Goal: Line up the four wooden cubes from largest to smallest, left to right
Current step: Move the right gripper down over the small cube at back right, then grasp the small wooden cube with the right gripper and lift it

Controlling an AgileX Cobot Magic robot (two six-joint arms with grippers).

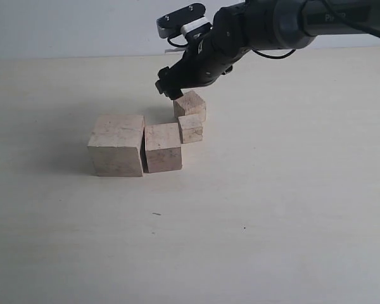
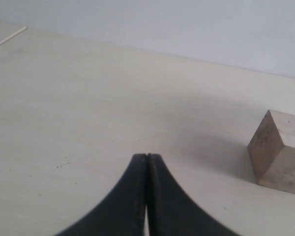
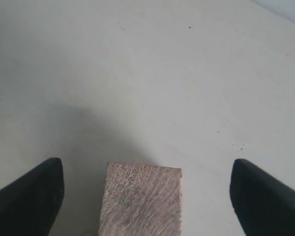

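Four wooden cubes sit left of centre on the table. The largest cube is leftmost, and the second-largest cube touches its right side. The smallest cube lies just right of and behind that one, with a mid-sized cube directly behind it. My right gripper hangs over the mid-sized cube's back left corner. In the right wrist view this gripper is open, with a cube between its fingers and a gap on each side. My left gripper is shut and empty, with one cube off to its side.
The pale tabletop spreads bare round the cubes to the front and right. A light wall runs along the table's back edge. My right arm reaches in from the upper right. The left arm is out of the exterior view.
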